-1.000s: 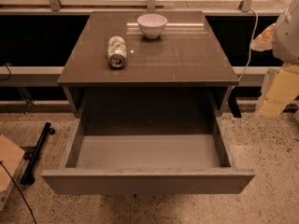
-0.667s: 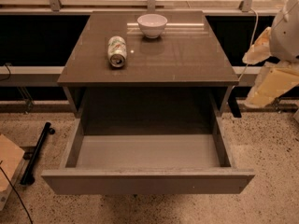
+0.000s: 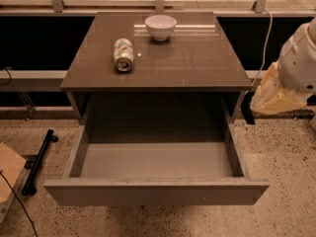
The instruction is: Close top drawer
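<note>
The top drawer point(image 3: 156, 192) is standing pulled far out from under the worktop point(image 3: 197, 58), its flat handleless front panel facing the camera and its pale grey floor lying bare between thin side walls. On the worktop a white bowl point(image 3: 160, 26) is sitting upright near the back edge, and a drinks can point(image 3: 123, 55) is lying on its side just in front and to the left of it, the two apart. The robot's cream-coloured arm point(image 3: 291, 73) is reaching in from the right edge of the view, and its gripper point(image 3: 247, 115) is hanging just beside the worktop's right front corner, out to the right of the drawer and not touching the front panel. The gripper is nearly shut and still closing. A black rod point(image 3: 37, 162) is lying on the speckled floor to the left.
</note>
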### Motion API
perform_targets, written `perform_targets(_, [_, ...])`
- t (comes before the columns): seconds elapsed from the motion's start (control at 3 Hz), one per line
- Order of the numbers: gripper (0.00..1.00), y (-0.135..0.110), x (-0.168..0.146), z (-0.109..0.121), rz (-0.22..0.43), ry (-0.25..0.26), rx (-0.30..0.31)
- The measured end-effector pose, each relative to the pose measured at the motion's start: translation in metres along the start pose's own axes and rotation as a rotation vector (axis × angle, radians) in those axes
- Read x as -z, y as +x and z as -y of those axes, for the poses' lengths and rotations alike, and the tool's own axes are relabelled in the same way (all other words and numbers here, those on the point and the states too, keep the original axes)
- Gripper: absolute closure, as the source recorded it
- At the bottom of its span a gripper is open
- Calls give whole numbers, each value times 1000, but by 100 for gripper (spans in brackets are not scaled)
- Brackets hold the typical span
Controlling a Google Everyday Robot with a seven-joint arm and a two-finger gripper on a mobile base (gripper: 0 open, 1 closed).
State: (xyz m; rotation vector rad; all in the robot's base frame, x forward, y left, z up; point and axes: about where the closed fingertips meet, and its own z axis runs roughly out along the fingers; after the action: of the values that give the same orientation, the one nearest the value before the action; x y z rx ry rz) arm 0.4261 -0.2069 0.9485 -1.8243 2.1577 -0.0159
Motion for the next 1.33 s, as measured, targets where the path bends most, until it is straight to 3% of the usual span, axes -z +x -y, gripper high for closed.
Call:
perform_targets(0.33, [100, 11, -35, -19, -2, -10, 17])
perform_targets(1.0, [100, 10, -49, -24, -11, -36, 30])
perform_targets(1.33, [100, 16, -79, -38, -5, -52, 35])
